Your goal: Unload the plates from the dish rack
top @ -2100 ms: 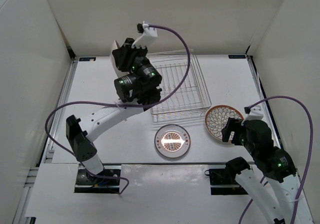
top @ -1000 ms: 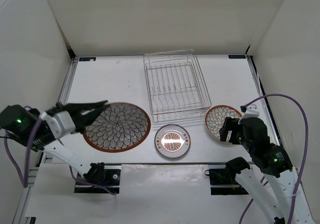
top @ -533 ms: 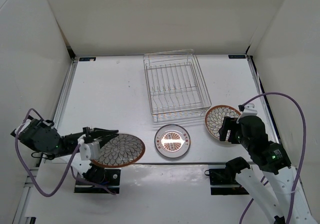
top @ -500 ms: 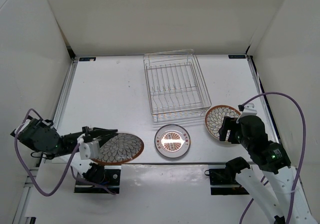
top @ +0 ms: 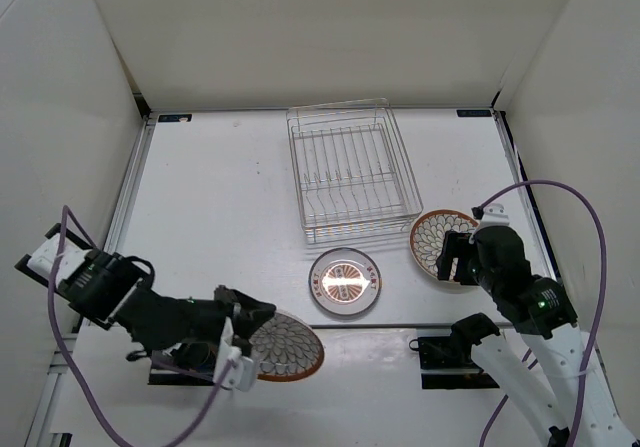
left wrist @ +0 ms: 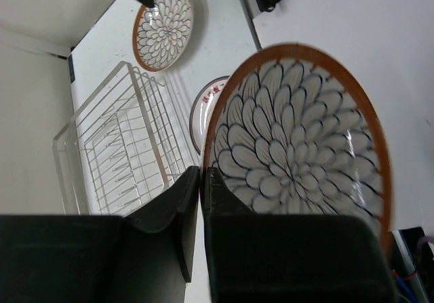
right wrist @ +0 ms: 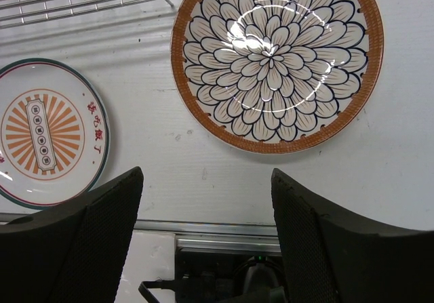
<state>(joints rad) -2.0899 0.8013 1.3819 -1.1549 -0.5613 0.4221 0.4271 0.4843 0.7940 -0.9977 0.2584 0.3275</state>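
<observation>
Your left gripper (left wrist: 201,181) pinches the rim of one brown-rimmed plate (left wrist: 298,147) at the near edge of the table (top: 220,197); your right gripper (right wrist: 205,179) gapes wide over the other brown-rimmed plate (right wrist: 277,62), holding nothing

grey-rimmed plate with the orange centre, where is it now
In the top view the grey-rimmed plate lies flat on the table, just in front of the dish rack, with a brown-rimmed plate resting to its right.

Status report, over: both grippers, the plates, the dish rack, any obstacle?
Left gripper shut on brown-rimmed plate, at near table edge. Right gripper open above second brown-rimmed plate. Dish rack holds no plates; grey-rimmed plate on table. Nothing in way.
</observation>
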